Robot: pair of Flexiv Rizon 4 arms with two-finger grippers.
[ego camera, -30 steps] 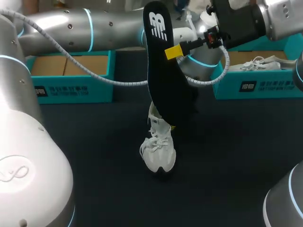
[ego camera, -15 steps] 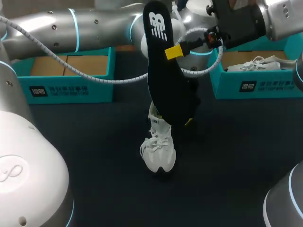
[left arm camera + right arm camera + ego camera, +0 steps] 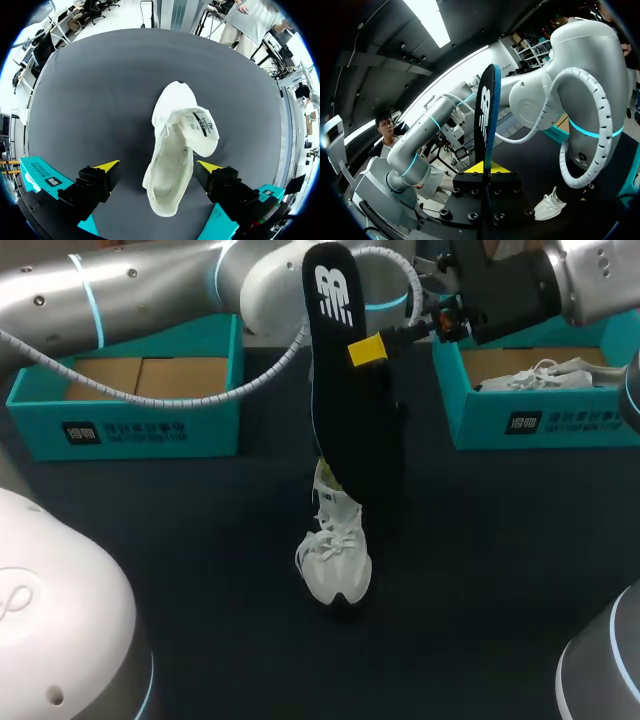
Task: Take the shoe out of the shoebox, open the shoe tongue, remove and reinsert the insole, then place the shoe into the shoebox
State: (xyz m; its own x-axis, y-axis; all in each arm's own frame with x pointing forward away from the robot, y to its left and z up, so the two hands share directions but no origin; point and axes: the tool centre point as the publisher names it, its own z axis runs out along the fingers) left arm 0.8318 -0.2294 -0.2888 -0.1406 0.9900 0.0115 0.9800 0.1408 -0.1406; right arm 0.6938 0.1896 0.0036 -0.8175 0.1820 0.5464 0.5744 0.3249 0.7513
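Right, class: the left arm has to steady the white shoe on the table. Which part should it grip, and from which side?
Probably the heel collar, from straight above. The shoe stands on its sole with its mouth facing up and the tongue folded toward the toe, so both side walls are free. The left gripper hangs open over it, its fingers on either side.

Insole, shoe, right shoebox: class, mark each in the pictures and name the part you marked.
Insole (image 3: 350,430): head view, middle of its black face.
Shoe (image 3: 335,578): head view, toe.
Right shoebox (image 3: 580,415): head view, front wall.
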